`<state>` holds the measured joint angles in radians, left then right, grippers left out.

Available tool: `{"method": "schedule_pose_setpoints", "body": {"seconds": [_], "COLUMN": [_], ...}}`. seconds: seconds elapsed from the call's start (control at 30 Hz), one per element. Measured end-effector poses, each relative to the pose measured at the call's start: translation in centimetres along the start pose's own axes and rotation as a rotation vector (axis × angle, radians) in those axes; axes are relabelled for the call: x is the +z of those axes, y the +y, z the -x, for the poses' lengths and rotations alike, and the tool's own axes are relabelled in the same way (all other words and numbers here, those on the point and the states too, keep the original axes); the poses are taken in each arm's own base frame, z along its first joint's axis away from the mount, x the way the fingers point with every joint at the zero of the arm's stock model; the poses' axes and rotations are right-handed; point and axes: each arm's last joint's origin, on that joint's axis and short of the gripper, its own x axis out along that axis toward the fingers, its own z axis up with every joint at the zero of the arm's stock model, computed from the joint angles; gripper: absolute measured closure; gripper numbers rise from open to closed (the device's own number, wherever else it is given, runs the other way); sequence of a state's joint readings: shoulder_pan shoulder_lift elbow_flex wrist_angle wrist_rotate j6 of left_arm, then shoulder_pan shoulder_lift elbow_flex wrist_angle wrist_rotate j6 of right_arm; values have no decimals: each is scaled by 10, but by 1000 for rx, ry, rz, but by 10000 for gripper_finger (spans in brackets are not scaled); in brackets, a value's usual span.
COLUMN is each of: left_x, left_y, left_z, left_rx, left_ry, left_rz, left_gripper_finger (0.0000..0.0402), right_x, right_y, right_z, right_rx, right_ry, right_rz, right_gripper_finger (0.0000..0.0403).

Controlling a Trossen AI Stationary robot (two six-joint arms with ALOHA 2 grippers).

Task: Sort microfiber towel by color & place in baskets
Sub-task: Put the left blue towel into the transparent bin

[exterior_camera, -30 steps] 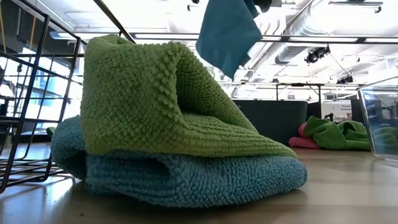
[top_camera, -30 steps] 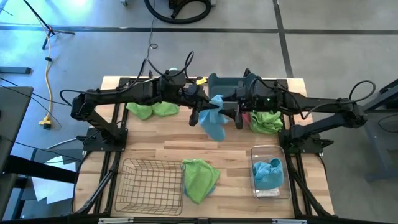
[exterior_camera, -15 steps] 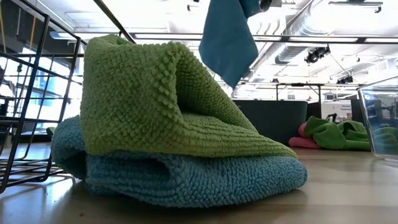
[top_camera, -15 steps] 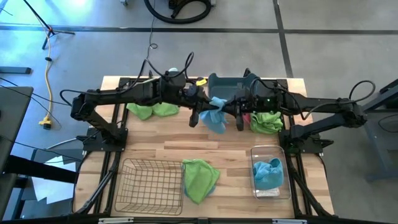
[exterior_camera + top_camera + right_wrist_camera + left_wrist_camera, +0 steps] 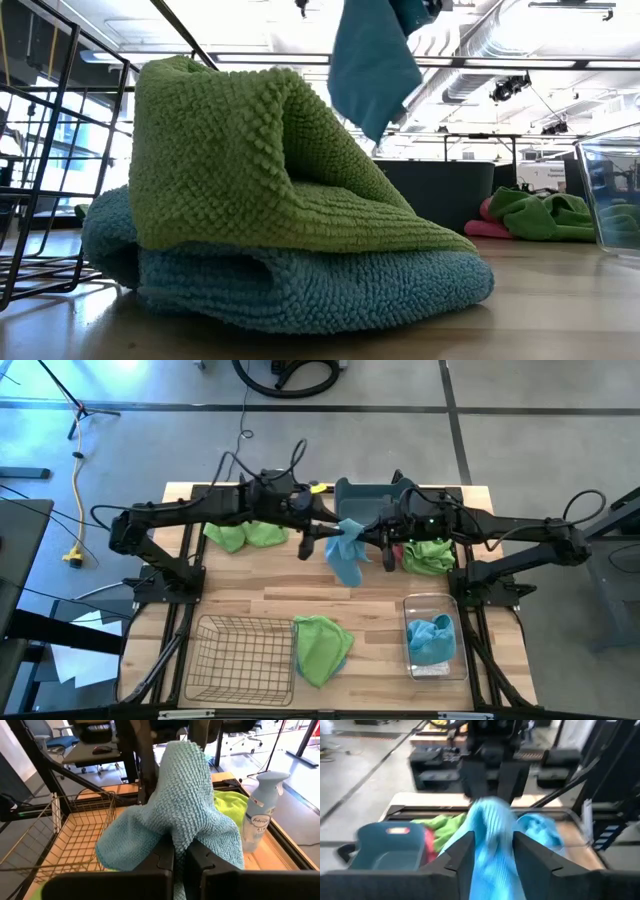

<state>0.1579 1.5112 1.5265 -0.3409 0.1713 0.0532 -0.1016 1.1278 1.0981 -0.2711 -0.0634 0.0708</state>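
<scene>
The right hand (image 5: 383, 544) is closed tight on one edge of a blue towel (image 5: 346, 556), which hangs from it in mid-air above the middle of the table (image 5: 250, 598). In the right wrist view the two fingers (image 5: 165, 857) meet with the cloth pinched between them. The left hand (image 5: 312, 544) faces it from just across the towel, fingers (image 5: 462, 855) parted to either side of the cloth and not gripping it. This reads as a transfer between arms: the right arm is on the side of the clear bin (image 5: 433, 642), so it makes sense for it to carry.

Beyond the right hand, toward the back edge, sits the blue-grey tub (image 5: 367, 500), with a green towel (image 5: 428, 555) and a bit of pink cloth beside it. Toward the front on the right arm's side stands the clear bin, already holding a blue towel; the carried one likely belongs there.

Behind the left hand lie another green towel (image 5: 245, 536) and a spray bottle (image 5: 259, 812). Farther forward, a green-on-blue towel stack (image 5: 321, 646) rests beside the empty wire basket (image 5: 240, 658), still unsorted.
</scene>
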Motion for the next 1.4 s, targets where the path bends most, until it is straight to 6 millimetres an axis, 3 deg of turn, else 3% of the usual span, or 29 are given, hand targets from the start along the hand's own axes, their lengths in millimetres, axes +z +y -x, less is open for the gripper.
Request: {"method": "schedule_pose_setpoints", "body": {"seconds": [0.2, 0.33, 0.6, 0.73, 0.87, 1.03, 1.4], "left_x": [-8, -16, -61, -83, -89, -87, -85], "left_y": [4, 6, 3, 2, 1, 2, 3], "left_z": [37, 53, 53, 48, 47, 47, 47], "left_rx": [133, 119, 130, 130, 131, 146, 151], "left_ry": [177, 171, 2, 38, 59, 38, 18], "left_rz": [8, 23, 150, 232, 266, 254, 252], "left_gripper_finger": [250, 253, 259, 259, 259, 259, 259], "right_x": [1, -4, -28, -35, -38, -39, -42], "right_y": [-4, -3, 10, 16, 18, 23, 44], "right_z": [32, 61, 112, 135, 154, 162, 155], "right_rx": [-30, -41, -10, 0, 31, 115, 368], "right_ry": [21, 64, 238, 255, 217, 222, 440], "right_rz": [-11, -66, -212, -264, -315, -407, -585], "right_gripper_finger": [401, 402, 402, 402, 403, 403, 403]}}
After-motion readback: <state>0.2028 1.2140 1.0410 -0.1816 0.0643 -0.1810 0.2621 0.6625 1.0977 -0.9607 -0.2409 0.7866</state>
